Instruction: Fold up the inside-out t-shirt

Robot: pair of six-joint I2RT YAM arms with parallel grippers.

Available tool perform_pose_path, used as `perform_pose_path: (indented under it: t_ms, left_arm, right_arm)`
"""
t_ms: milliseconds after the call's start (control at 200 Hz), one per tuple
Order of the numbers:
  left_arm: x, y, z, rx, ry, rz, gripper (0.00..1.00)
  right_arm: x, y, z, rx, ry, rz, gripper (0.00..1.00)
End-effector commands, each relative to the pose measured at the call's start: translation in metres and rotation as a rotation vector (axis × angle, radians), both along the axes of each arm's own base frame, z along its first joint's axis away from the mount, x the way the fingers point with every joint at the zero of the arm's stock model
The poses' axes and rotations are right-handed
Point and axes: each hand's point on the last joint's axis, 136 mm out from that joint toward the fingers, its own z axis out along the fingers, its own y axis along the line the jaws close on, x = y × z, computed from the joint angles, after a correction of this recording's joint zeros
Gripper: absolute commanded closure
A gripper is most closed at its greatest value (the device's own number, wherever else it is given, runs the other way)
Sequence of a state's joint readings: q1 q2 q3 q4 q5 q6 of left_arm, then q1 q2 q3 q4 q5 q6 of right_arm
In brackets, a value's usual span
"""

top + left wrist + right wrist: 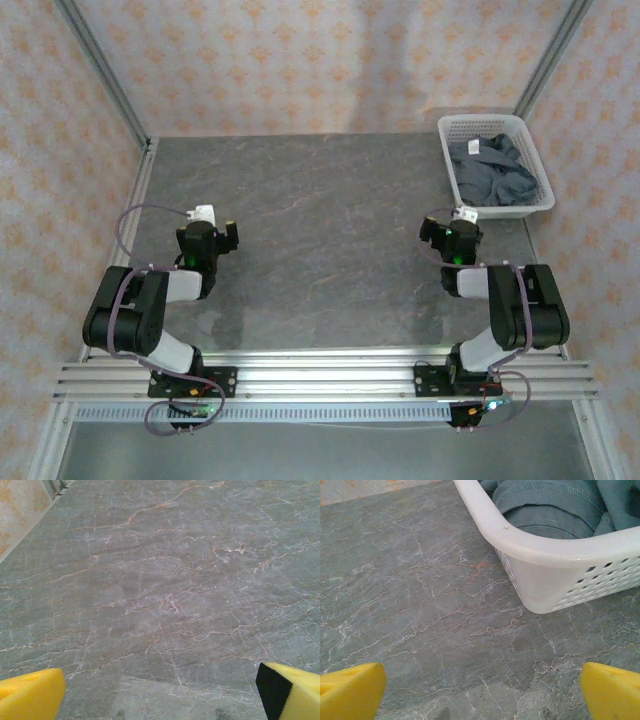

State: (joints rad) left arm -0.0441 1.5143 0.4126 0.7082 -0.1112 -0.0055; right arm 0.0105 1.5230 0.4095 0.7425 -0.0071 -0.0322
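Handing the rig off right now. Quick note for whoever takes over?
Left gripper: open, empty, over bare table.
Right gripper: open, empty, low over the table just short of the white mesh basket.
T-shirt: bunched up inside the basket, at the table's far right corner.
Done: nothing; the shirt is not out of the basket yet.
Left: lift it out, spread it flat on the table, fold it.

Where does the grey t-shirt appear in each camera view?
Top external: t-shirt bunched inside the white basket, far right corner of the table.
Right wrist: t-shirt at upper right, inside the basket.
Left wrist: marbled table ahead.
Shared landmark: the basket's white rim; the table joins all three.
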Motion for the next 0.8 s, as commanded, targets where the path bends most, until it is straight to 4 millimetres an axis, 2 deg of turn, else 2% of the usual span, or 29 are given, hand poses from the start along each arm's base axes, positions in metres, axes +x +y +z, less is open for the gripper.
perform_pose_path:
  t_ms: [0, 676, 741, 796]
  left_arm:
    - [0.009, -0.002, 0.02, 0.006, -0.061, -0.007, 0.0]
    - [0.009, -0.002, 0.019, 0.006, -0.06, -0.008, 0.0]
    - [0.008, -0.002, 0.021, 0.007, -0.067, -0.01, 0.0]
    - [0.006, -0.001, 0.027, 0.006, -0.071, -0.002, 0.0]
  right_arm:
    - [0.006, -0.001, 0.012, -0.017, -0.042, -0.002, 0.0]
    - [0.006, 0.001, 0.012, -0.013, -0.048, 0.007, 0.0]
    - [0.006, 0.006, 0.019, -0.015, -0.063, 0.038, 0.0]
    - [0.001, 0.0, 0.033, -0.017, -0.076, 0.002, 0.0]
